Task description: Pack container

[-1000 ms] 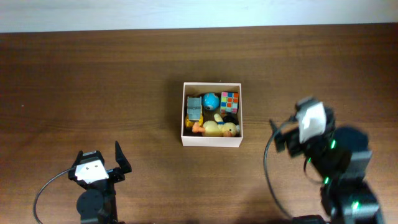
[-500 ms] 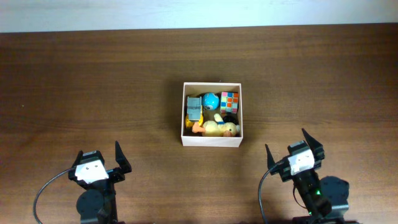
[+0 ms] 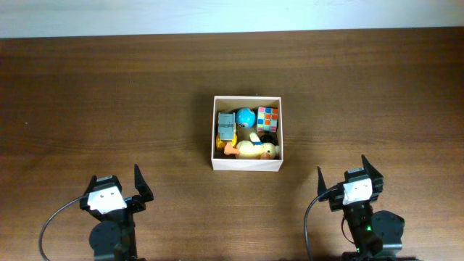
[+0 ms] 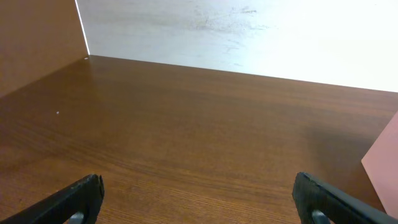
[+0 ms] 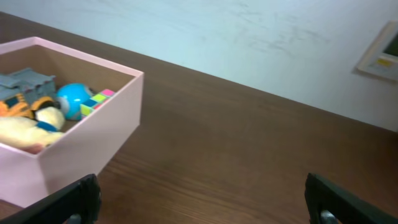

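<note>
The container [image 3: 246, 164] is a square white cardboard box, tan inside, in the middle of the table. It holds a yellow duck [image 3: 255, 149], a blue ball [image 3: 245, 117], a colourful puzzle cube [image 3: 267, 119] and a grey toy [image 3: 227, 127]. In the right wrist view the container [image 5: 93, 137] sits at the left with the toys inside. My left gripper [image 3: 116, 185] is open and empty at the front left. My right gripper [image 3: 350, 172] is open and empty at the front right, apart from the box. Both fingertips show in each wrist view [image 4: 199, 200] [image 5: 202, 199].
The brown wooden table [image 3: 109, 94] ends at a white wall along the far edge [image 3: 232, 14]. A corner of the box shows at the right edge of the left wrist view [image 4: 387, 158].
My right arm has drawn back from beside the box to the front right and settled low, gripper open. The left arm and the box contents have not moved.
</note>
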`<state>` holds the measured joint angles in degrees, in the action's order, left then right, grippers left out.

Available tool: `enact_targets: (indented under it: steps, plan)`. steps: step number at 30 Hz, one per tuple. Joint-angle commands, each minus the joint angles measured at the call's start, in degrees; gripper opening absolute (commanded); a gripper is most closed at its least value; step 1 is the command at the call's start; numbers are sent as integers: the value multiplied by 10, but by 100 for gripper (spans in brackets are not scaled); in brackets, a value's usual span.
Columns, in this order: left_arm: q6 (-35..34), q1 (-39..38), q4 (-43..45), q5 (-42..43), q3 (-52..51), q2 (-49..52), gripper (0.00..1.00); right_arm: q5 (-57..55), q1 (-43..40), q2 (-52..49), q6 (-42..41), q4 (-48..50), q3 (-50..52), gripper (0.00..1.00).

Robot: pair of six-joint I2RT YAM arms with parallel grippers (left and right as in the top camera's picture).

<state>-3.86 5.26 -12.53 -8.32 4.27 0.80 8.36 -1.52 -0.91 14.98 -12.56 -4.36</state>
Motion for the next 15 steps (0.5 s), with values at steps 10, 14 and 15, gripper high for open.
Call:
enact_targets:
  steps: [10, 14, 15]
  plan:
    - [9, -2, 3, 6, -4, -5, 99, -28, -4, 6, -9, -1, 5, 99]
    - [9, -2, 3, 6, -4, -5, 99, -28, -4, 6, -9, -1, 5, 99]
    - [9, -2, 3, 6, -4, -5, 99, -26, -4, 6, -9, 0, 5, 99]
